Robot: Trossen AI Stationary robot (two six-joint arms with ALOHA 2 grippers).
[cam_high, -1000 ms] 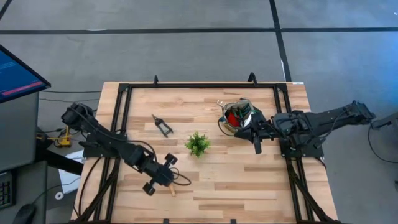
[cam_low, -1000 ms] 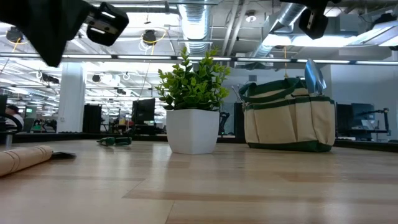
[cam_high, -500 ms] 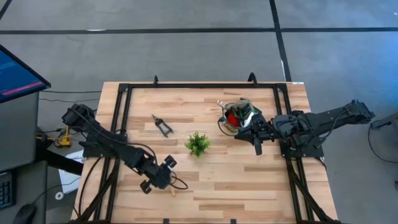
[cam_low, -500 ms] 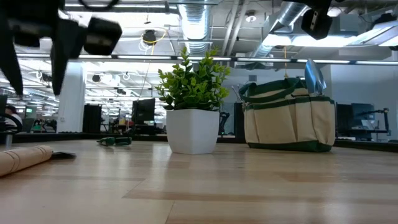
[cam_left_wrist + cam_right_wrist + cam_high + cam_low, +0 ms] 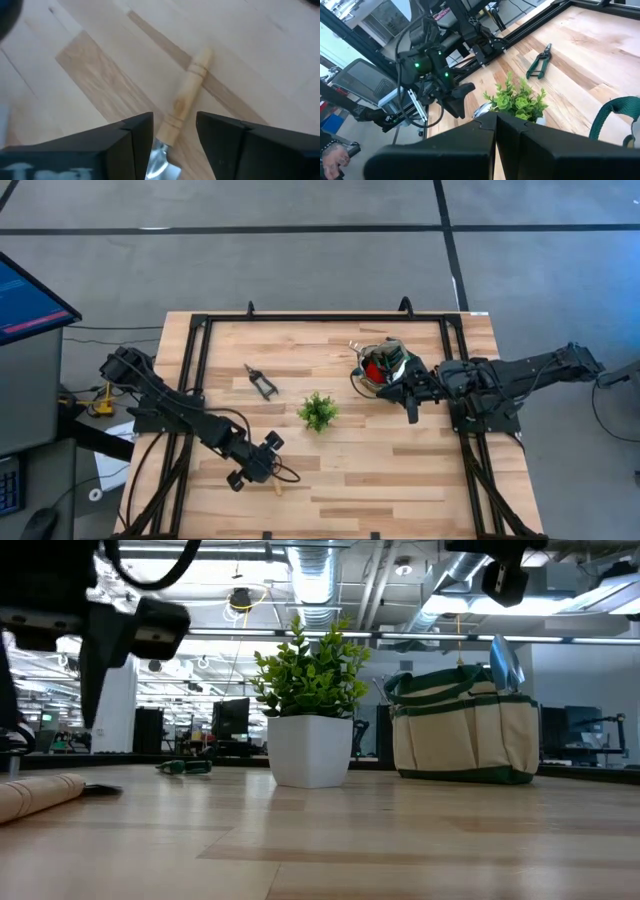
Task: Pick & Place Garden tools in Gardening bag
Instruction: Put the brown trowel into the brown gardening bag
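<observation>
two dark arms work over the pale wooden slatted table (image 5: 340, 460). the left gripper (image 5: 262, 467) hangs low over the near-left part of the table, its two dark fingers (image 5: 132, 137) apart and set either side of a wooden-handled metal trowel (image 5: 182, 102) that lies flat on the boards (the fingers straddle the handle near the blade end; whether they touch it cannot be told). in the low view that same trowel's round wooden handle (image 5: 40, 797) lies at the near left edge, with the left arm's dark mass above it.

the small round beige fabric gardening bag with dark green rim and loop handles (image 5: 385, 367) stands upright at the far right of the table; red gloves (image 5: 374, 367) show inside it, and a metal tool blade (image 5: 505, 662) sticks up out of its top. the right gripper (image 5: 411, 410) hovers just beside the bag on its near-right side, fingers pressed together and holding nothing.

the green-handled pruning shears (image 5: 260, 383) lie flat on the far left part of the table, well apart from the bag. between shears and bag stands a small leafy green plant in a white pot (image 5: 310, 715), near the table's middle.
</observation>
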